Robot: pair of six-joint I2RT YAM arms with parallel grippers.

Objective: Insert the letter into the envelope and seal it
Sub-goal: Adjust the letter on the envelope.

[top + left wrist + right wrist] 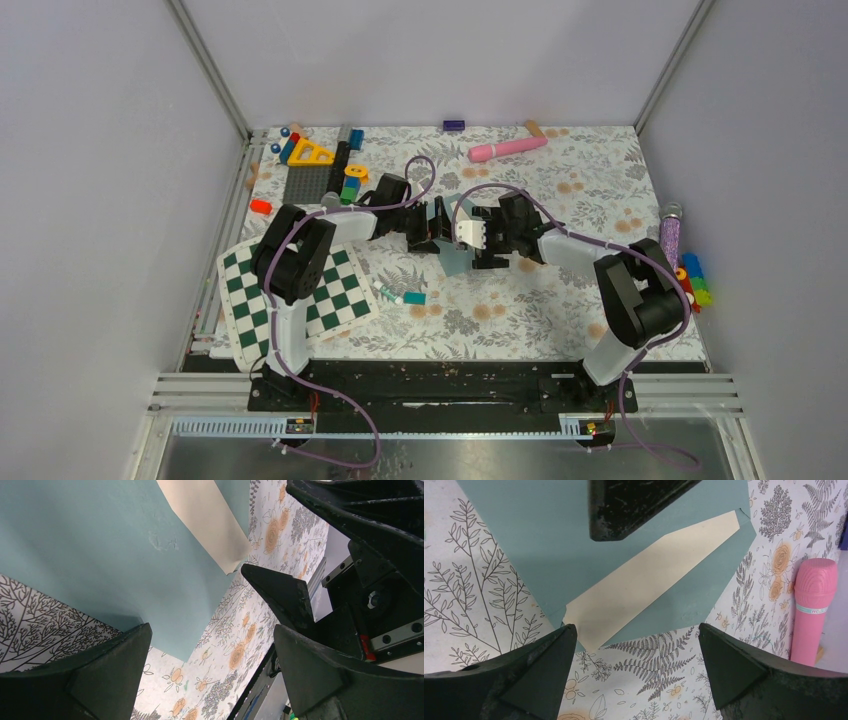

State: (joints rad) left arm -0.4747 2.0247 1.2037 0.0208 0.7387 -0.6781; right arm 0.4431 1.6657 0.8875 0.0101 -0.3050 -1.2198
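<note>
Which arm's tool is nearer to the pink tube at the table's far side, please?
Right. The right tool hovers over the envelope, the pink tube just beyond it; the left tool sits across the envelope, farther from the tube.

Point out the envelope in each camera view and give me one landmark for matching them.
Top external: the envelope is a small teal patch at table centre, mostly hidden.
Left wrist: the envelope fills the upper left.
Right wrist: the envelope spans the top centre.
Shared landmark: the floral tablecloth around it; both wrist views also show the cream paper strip on it.
</note>
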